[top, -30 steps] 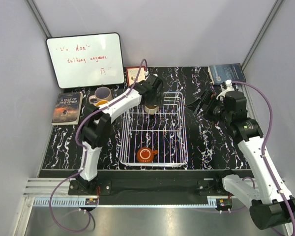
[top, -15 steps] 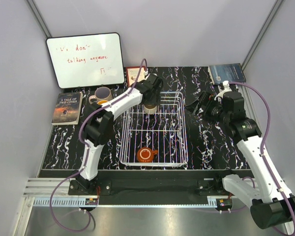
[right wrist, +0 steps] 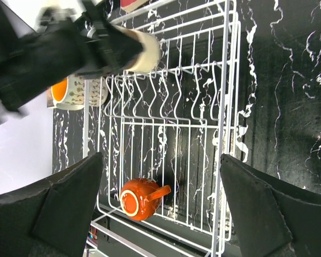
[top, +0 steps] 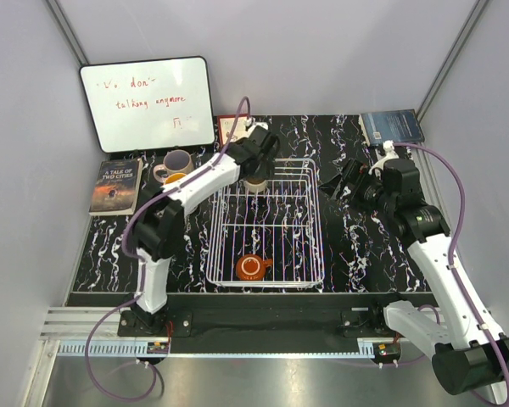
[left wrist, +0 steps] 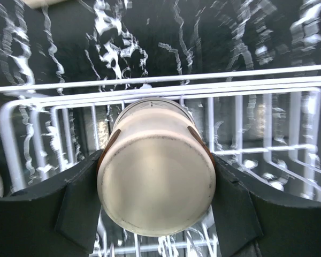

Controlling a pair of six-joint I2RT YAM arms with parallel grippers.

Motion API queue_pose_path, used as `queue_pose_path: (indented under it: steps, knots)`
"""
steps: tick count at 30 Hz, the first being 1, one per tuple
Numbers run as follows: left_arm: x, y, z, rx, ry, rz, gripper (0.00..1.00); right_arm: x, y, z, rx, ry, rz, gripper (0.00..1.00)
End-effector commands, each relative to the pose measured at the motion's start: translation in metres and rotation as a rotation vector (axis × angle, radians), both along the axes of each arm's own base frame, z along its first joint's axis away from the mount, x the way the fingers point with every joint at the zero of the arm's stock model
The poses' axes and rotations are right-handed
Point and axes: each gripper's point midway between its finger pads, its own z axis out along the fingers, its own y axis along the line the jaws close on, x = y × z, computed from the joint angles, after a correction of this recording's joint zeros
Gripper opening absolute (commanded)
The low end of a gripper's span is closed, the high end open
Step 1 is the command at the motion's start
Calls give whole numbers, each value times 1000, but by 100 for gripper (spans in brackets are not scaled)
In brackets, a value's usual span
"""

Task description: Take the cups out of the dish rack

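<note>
The white wire dish rack (top: 319, 229) lies at the table's middle. My left gripper (top: 256, 172) is shut on the cream mug with a brown rim (top: 256, 183) and holds it over the rack's far left corner. In the left wrist view the mug's base (left wrist: 156, 184) faces the camera between my fingers (left wrist: 83, 203). A squat orange-red mug (top: 251, 268) lies tipped in the rack's near end; it also shows in the right wrist view (right wrist: 140, 198). My right gripper (top: 343, 180) is open and empty, right of the rack's far end.
Two mugs (top: 177, 163) stand on the table left of the rack; one has an orange inside (right wrist: 69, 91). A whiteboard (top: 147, 103) leans at the back left, with a book (top: 116, 185) beside it. A blue book (top: 392, 127) lies at the back right.
My left gripper has closed on the cream brown-rimmed mug and risen a little, and its elbow has swung left. My right gripper has barely moved.
</note>
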Motion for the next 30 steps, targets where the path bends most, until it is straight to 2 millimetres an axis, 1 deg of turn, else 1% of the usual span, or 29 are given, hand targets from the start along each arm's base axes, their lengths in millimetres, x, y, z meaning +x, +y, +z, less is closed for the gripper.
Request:
queue_pose_path:
  steps: [1,3,4,5,6,7,8,10,11,12,13,14,15,16,17,18,19,20,21,22,23,24,25,26,27,28,29,30]
  knots:
    - [-9,-9,149,-179,-301,-13,0,8,-2,39,-12,-109,-10,97]
    - [-20,-11,167,-243,-308,-33,0,11,-2,46,-11,-123,-18,97]
    - [-30,-7,189,-290,-337,-34,0,13,-2,51,-9,-132,-21,98]
    - [-38,-7,191,-313,-327,-52,0,14,-2,53,-6,-133,-23,98]
    - [-44,-7,199,-340,-335,-67,0,15,-1,55,1,-134,-24,99]
    - [-54,-4,217,-378,-362,-86,0,16,-1,55,5,-130,-25,99]
    - [-66,-7,212,-405,-336,-129,0,17,0,55,8,-127,-23,99]
    - [-79,-11,222,-467,-354,-190,0,19,2,54,20,-119,-22,98]
    - [-103,-14,236,-575,-382,-285,0,20,7,60,44,-132,-5,98]
    - [-117,-17,218,-614,-338,-324,0,19,11,64,63,-139,12,98]
    - [-134,-20,249,-731,-408,-414,0,20,14,72,84,-168,25,98]
    - [-146,-20,256,-810,-411,-437,0,20,17,79,111,-179,34,98]
    - [-160,-20,232,-860,-347,-491,0,17,24,88,143,-193,67,98]
    - [-172,-16,263,-958,-446,-550,0,18,29,98,186,-215,83,98]
    - [-180,-15,265,-1037,-419,-552,0,16,34,104,216,-225,105,97]
    - [-186,-12,246,-1073,-362,-573,0,12,41,109,251,-222,147,97]
    - [-193,-8,263,-1137,-422,-617,0,11,45,119,300,-239,160,97]
    - [-197,-6,262,-1205,-378,-609,0,8,49,124,329,-243,180,97]
    - [-200,-3,248,-1229,-331,-625,0,2,56,123,363,-233,228,97]
    - [-204,-1,260,-1275,-377,-670,0,1,59,132,411,-251,248,97]
    - [-204,-1,256,-1330,-318,-659,0,-2,63,126,434,-231,270,96]
    - [-207,1,248,-1352,-276,-683,0,-7,68,125,461,-220,310,95]
    - [-213,3,259,-1390,-319,-743,0,-8,70,131,499,-226,320,94]
    - [-211,-1,252,-1434,-243,-731,0,-11,72,123,516,-208,328,93]
    - [-215,-2,248,-1448,-209,-758,0,-14,74,124,535,-211,355,92]
    - [-218,-2,254,-1472,-235,-797,0,-16,75,126,557,-211,361,91]
    - [-216,-4,249,-1499,-187,-782,0,-17,75,121,563,-194,361,90]
    - [-216,-4,248,-1509,-189,-787,0,-19,76,119,569,-187,372,87]
